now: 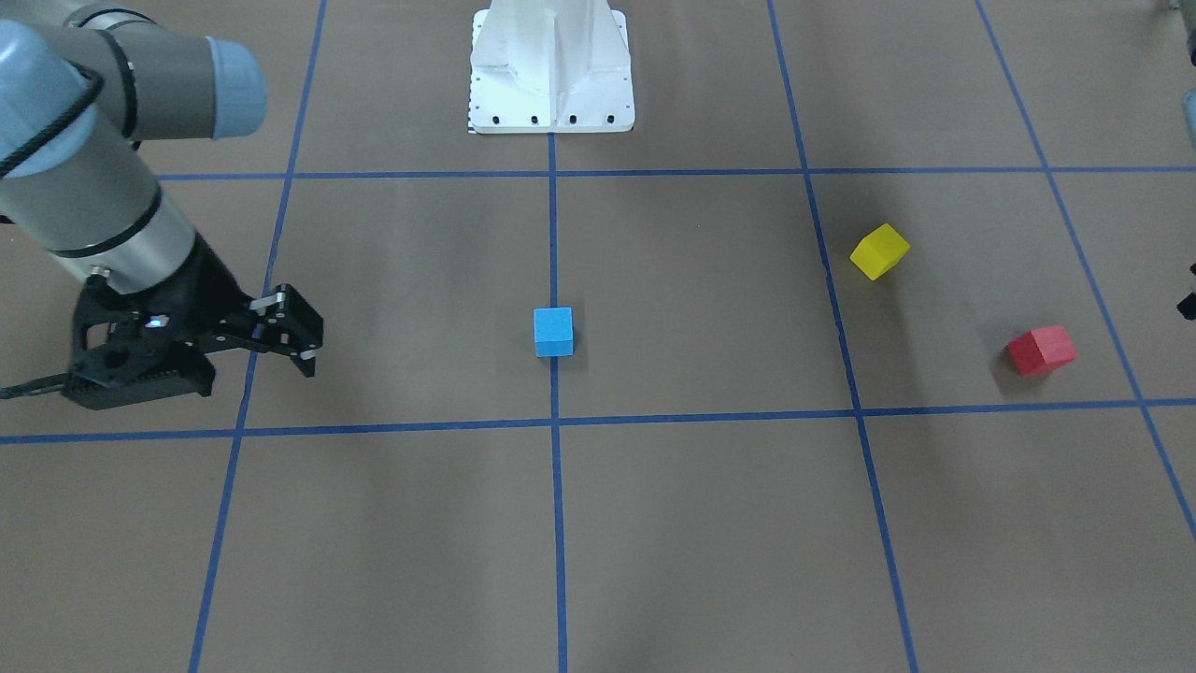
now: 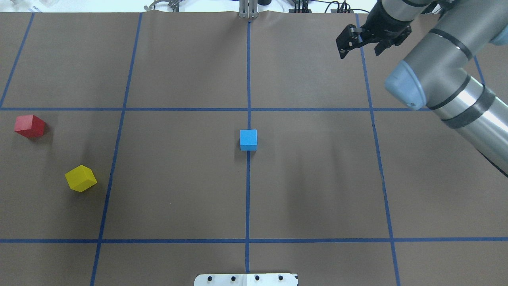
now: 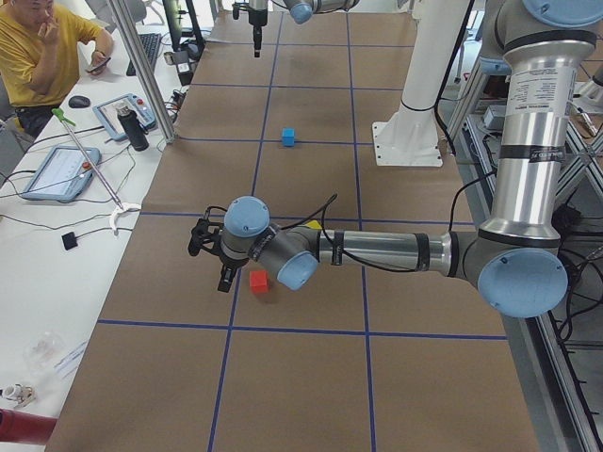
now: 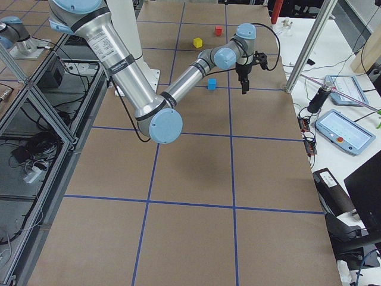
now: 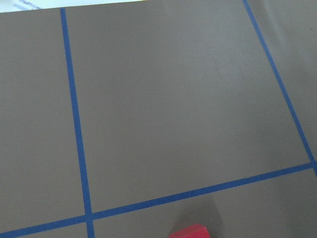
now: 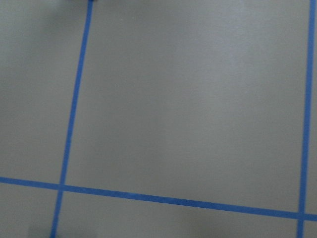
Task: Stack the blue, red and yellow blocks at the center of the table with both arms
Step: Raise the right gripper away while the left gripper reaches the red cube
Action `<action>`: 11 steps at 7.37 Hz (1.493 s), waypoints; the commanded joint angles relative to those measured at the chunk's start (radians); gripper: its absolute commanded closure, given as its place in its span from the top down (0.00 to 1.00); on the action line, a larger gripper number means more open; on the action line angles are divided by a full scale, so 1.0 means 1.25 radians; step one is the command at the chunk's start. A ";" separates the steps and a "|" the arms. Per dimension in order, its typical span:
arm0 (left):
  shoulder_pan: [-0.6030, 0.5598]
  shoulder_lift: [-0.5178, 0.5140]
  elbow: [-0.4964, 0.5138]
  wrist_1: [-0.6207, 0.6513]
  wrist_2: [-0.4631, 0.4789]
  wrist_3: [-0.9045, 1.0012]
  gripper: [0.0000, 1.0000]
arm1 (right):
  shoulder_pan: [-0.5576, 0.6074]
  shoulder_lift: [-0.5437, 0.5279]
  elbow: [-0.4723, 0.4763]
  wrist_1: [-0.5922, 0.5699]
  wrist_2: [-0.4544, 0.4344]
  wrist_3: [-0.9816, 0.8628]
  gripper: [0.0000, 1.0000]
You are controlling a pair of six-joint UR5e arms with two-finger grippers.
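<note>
The right gripper has its two fingers apart, and there is nothing between them. It is over the side of the table on the robot's right, toward the far edge, near a blue line. It is well away from all three blocks. The right wrist camera sees only the brown table top and blue lines.

The left gripper is high over the other side of the table, just beside the red block. It shows well only from the table's end, and its fingers are apart. The left wrist camera sees the top of the red block poking up at the bottom edge, just below a blue line.

The blue block sits flat in the middle of the table, right on the blue line that runs down the middle. Nothing is on top of it.

The yellow block and the red block lie on the robot's left side, apart from each other and well away from the blue block. The yellow block is nearer the robot, and the red block is farther out toward the table's end. Both are turned at a slant to the lines.

The robot's white base stands at the table's edge, in line with the blue block. A person in a yellow shirt sits at a desk beside the table.
</note>
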 commanded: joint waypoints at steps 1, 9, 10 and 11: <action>0.115 0.020 0.003 -0.028 0.121 -0.146 1.00 | 0.080 -0.115 0.034 0.005 0.051 -0.185 0.99; 0.282 0.003 0.090 -0.121 0.217 -0.256 1.00 | 0.135 -0.282 0.106 0.041 0.066 -0.350 0.99; 0.290 0.002 0.107 -0.122 0.218 -0.252 1.00 | 0.135 -0.283 0.104 0.041 0.064 -0.348 0.99; 0.293 0.002 0.107 -0.122 0.218 -0.253 0.75 | 0.135 -0.282 0.104 0.041 0.063 -0.348 0.99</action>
